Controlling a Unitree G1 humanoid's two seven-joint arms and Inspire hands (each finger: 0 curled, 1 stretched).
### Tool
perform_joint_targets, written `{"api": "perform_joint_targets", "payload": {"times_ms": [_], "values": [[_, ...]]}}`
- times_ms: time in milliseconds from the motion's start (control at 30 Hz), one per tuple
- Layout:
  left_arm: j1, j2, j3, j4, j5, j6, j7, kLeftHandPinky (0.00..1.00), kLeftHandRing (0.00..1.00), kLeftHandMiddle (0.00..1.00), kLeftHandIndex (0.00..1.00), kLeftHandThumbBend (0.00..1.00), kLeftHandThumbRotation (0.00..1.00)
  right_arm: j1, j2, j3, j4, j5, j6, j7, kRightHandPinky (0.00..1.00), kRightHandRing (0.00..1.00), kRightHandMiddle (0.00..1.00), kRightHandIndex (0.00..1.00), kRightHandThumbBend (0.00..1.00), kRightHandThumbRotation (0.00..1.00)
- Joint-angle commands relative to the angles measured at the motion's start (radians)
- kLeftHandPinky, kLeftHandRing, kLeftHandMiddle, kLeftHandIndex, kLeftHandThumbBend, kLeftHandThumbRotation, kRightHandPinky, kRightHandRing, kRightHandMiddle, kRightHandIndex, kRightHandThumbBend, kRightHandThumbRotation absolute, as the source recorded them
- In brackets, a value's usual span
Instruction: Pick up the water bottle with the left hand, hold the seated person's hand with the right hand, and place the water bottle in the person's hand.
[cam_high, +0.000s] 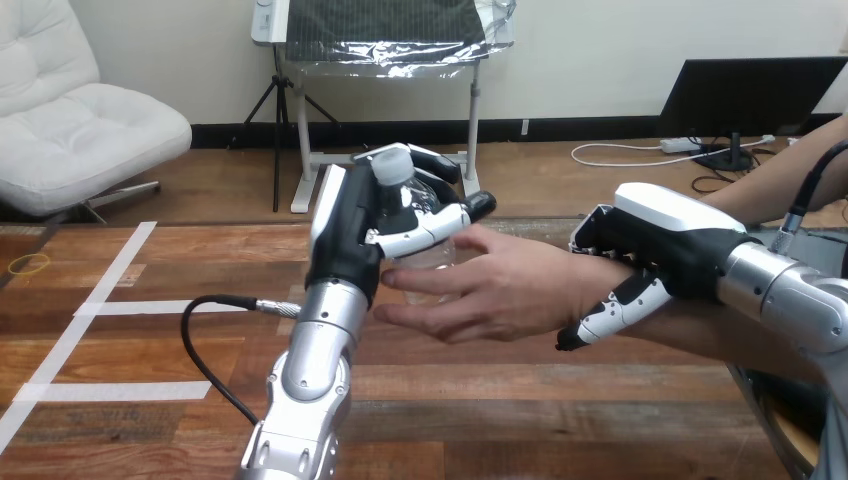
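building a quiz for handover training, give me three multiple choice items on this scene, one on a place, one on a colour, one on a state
1. Where is the water bottle?
A. in the left hand, above the table, by the person's hand
B. lying on the table
C. in the right hand

2. What colour is the bottle's cap?
A. red
B. white
C. blue

3. How is the right hand set?
A. flat on the table
B. curled, holding nothing
C. curled round the person's wrist

Key:
1 A, the left hand's fingers and thumb wrap the bottle.
2 B, the cap shows white above those fingers.
3 B, its fingers are closed on nothing and the person's arm passes beneath the hand.
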Motion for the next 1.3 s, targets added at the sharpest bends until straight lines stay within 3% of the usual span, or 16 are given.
{"api": "perform_joint_targets", "payload": {"times_ms": [0, 533, 933, 1067, 1100, 1267], "values": [[-0.095, -0.021, -0.017, -0.001, 0.000, -0.020, -0.004, 0.29, 0.35, 0.41, 0.43, 0.70, 0.00, -0.061, 0.066, 0.016, -0.004, 0.025, -0.010, -0.015, 0.08, 0.13, 0.20, 0.22, 0.76, 0.26], [-0.082, -0.066, -0.053, 0.016, 0.004, 0.005, -0.003, 0.29, 0.36, 0.41, 0.43, 0.74, 0.00, -0.074, 0.086, 0.041, -0.010, 0.001, 0.004, -0.011, 0.09, 0.14, 0.21, 0.24, 0.76, 0.26], [-0.074, -0.081, -0.046, 0.028, -0.029, -0.003, -0.031, 0.30, 0.36, 0.41, 0.43, 0.74, 0.00, -0.073, 0.090, 0.048, -0.015, 0.007, 0.019, 0.001, 0.14, 0.20, 0.26, 0.27, 0.79, 0.29], [-0.071, -0.080, -0.048, 0.019, -0.026, 0.001, -0.031, 0.30, 0.36, 0.41, 0.43, 0.74, 0.00, -0.073, 0.089, 0.052, -0.016, 0.006, 0.029, 0.011, 0.20, 0.26, 0.33, 0.33, 0.82, 0.33], [-0.070, -0.078, -0.049, 0.016, -0.022, 0.000, -0.030, 0.30, 0.36, 0.41, 0.43, 0.75, 0.00, -0.073, 0.088, 0.054, -0.017, 0.002, 0.032, 0.013, 0.25, 0.31, 0.38, 0.39, 0.83, 0.36], [-0.068, -0.072, -0.052, 0.005, -0.011, 0.003, -0.024, 0.30, 0.37, 0.41, 0.43, 0.75, 0.00, -0.073, 0.087, 0.058, -0.021, 0.002, 0.043, 0.028, 0.30, 0.36, 0.44, 0.47, 0.87, 0.40]]}}
